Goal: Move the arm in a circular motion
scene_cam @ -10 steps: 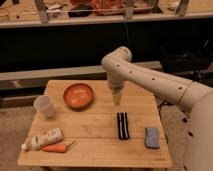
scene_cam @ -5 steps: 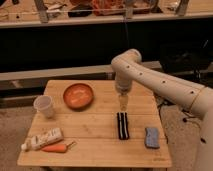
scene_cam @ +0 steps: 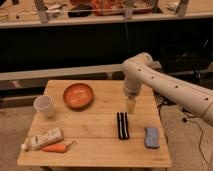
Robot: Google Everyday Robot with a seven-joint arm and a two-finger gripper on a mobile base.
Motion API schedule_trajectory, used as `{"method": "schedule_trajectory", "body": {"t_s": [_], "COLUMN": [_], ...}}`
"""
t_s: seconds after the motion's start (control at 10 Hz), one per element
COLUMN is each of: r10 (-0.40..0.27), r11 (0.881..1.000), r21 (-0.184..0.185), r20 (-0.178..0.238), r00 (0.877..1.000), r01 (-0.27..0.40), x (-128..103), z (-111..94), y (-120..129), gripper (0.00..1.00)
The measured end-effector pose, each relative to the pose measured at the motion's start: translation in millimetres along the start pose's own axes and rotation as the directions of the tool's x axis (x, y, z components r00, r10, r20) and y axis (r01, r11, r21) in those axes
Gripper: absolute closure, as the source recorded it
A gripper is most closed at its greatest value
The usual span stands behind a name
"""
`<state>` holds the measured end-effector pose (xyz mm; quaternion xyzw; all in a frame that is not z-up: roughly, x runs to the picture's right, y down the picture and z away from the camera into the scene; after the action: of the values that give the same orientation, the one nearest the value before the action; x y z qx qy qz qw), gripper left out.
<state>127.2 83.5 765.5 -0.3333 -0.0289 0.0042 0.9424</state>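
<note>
Arm [scene_cam: 170,87] bent down from right, fingers [scene_cam: 130,105] pointing at table [scene_cam: 100,145], above black object [scene_cam: 122,125], opening unclear.

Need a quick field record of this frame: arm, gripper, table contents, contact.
arm: cream-white arm reaching in from the right, elbow bent above the table's back right part
gripper: yellowish gripper pointing down, above the wood just behind the black object
table: light wooden table
left side: white cup, orange bowl, white tube, carrot
right side: black object, blue sponge
contact: gripper appears to hold nothing
</note>
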Motion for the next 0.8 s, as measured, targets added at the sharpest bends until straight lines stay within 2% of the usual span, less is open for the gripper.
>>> {"method": "schedule_trajectory", "body": {"t_s": [0.4,0.8], "r10": [0.028,0.003], "r11": [1.000,1.000], "r21": [-0.010,-0.022], "r20": [0.006,-0.004], "r00": [1.000,1.000], "r01": [-0.028,-0.003], "x": [9.6,8.4], "z": [-1.3,-0.4], "y": [17.0,38.5], "gripper": [0.20,0.20]}}
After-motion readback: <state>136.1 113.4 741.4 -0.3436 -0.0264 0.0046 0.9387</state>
